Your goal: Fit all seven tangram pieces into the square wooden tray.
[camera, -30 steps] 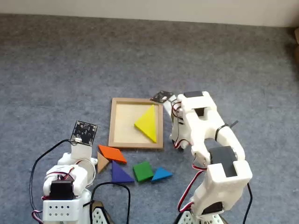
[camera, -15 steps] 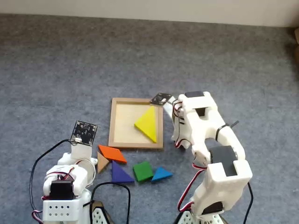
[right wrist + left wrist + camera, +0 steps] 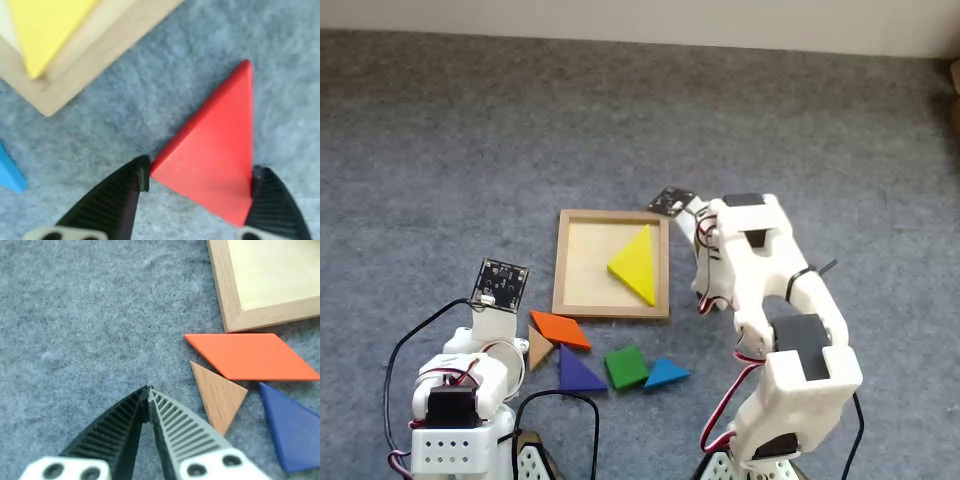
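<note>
The right gripper (image 3: 200,175) sits low over the grey carpet (image 3: 470,130) with its fingers spread across the red triangle (image 3: 212,150). One finger touches a corner and the other is at the opposite edge, and they are closing around the piece while it lies flat on the carpet. This triangle lies just outside a corner of the square wooden tray (image 3: 100,55), close to the rim but apart from it. Inside the tray, the yellow triangle (image 3: 45,25) rests flat against the side nearest that arm.

The left gripper (image 3: 148,392) has its fingers pressed together on nothing, tips down near bare carpet. Just beside it lies the plain wooden triangle (image 3: 217,395), touching the orange parallelogram (image 3: 252,356), which sits close to the tray's near corner. The dark blue triangle (image 3: 290,430) lies next to both. Farther along the row in front of the tray are the green square (image 3: 625,367) and, just beside it, the light blue triangle (image 3: 667,374).
</note>
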You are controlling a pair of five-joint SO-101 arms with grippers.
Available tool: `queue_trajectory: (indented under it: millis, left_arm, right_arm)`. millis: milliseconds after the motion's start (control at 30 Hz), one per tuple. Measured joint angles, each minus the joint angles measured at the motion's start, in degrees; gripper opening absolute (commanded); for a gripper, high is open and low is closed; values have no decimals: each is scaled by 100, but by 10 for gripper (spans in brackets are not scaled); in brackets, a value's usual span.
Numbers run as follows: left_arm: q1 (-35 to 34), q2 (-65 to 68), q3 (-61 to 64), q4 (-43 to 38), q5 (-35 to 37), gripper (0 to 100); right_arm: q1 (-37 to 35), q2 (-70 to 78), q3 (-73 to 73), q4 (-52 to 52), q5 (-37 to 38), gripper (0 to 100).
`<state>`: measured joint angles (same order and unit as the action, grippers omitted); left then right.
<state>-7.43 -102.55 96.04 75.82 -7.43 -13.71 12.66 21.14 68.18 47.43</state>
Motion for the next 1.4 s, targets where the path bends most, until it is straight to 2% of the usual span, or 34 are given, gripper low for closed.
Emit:
queue_trajectory:
  millis: [333,600,800,967,1133,1400]
  left_arm:
    - [0,0,0,0,0,7]
    - [0,0,0,0,0,7]
    - [0,0,0,0,0,7]
    - [0,0,0,0,0,7]
    - [0,0,0,0,0,7]
    - [0,0,0,0,0,7]
  right_arm:
    - [0,18,-246,88,0,239]
    - [-105,26,-1178,1029,35,238]
    - [-571,26,-1714,1319,35,238]
    - [-1336,26,-1908,1327,35,238]
    - [-2022,26,-1908,299,44,238]
    - [-2259,70,-1908,-1407,44,238]
